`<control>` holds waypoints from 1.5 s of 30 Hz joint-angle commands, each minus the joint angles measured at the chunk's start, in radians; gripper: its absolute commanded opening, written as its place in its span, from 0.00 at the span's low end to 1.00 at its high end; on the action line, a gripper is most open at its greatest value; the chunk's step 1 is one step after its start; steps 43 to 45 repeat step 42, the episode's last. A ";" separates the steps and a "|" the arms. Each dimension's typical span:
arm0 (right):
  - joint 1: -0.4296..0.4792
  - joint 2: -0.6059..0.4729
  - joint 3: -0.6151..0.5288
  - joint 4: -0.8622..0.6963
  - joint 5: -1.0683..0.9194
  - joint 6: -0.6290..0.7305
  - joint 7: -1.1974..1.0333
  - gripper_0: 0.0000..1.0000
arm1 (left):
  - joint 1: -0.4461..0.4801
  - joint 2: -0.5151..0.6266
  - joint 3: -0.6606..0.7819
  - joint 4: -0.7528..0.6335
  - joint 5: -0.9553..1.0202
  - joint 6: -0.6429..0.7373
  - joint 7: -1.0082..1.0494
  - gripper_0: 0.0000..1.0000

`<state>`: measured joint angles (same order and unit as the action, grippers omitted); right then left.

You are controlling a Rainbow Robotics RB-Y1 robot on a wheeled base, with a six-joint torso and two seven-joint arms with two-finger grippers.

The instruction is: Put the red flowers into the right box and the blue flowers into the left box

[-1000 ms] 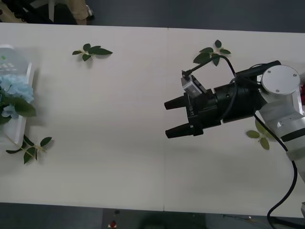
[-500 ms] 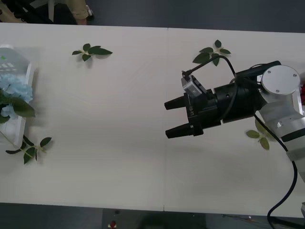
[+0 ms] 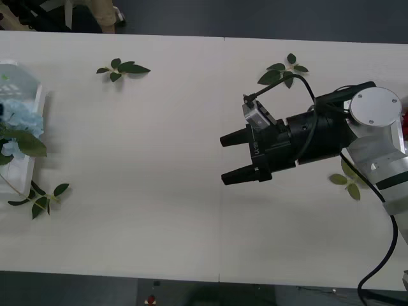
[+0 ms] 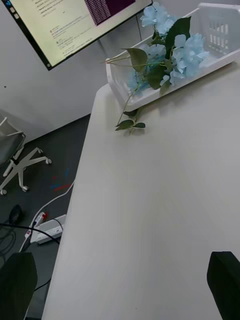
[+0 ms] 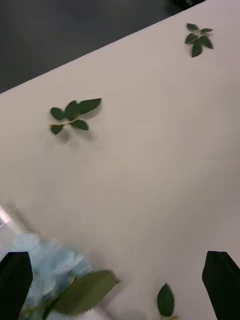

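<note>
Right gripper [image 3: 231, 157]: black fingers [image 3: 237, 174] spread apart, nothing between them, hovering above the bare white surface [image 3: 159, 191] right of centre, tips pointing toward the robot's left; in the right wrist view both fingers [image 4: 225, 280] sit at the corners, released

Left gripper [image 5: 120, 287]: fingers [image 5: 222, 277] apart at both corners of the left wrist view, holding nothing, above the surface beside the blue blooms

Blue flowers [image 3: 16, 121]: pale blue clusters with broad green leaves lying in the left box [image 3: 25, 80] at the surface's far left edge, stems trailing over its near rim; also seen from the right wrist [image 4: 172, 47] inside the white slotted tray [image 4: 220, 22]

Leaf sprigs: one far left-centre [image 3: 122, 68], one far right-centre [image 3: 282, 72], one by the left box's near end [image 3: 39, 199], one beneath the right arm [image 3: 347, 182]

Red flowers, right box: a sliver of red at the right edge, too little to tell
</note>
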<state>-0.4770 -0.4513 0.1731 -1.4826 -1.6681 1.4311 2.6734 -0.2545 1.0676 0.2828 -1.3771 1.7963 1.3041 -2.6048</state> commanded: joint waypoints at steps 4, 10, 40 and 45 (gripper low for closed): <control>-0.008 -0.013 -0.006 -0.028 0.005 0.003 0.032 1.00 | -0.017 -0.371 -0.007 -0.105 -0.037 -0.012 -0.100 1.00; -0.008 -0.013 -0.006 -0.028 0.005 0.003 0.032 1.00 | 0.021 -0.698 -0.010 -0.175 -0.018 0.011 -0.100 1.00; -0.008 -0.013 -0.006 -0.028 0.005 0.003 0.032 1.00 | 0.012 -0.799 -0.157 -0.329 -0.017 0.020 -0.100 1.00; -0.008 -0.013 -0.006 -0.028 0.005 0.003 0.032 1.00 | 0.012 -0.799 -0.157 -0.329 -0.017 0.020 -0.100 1.00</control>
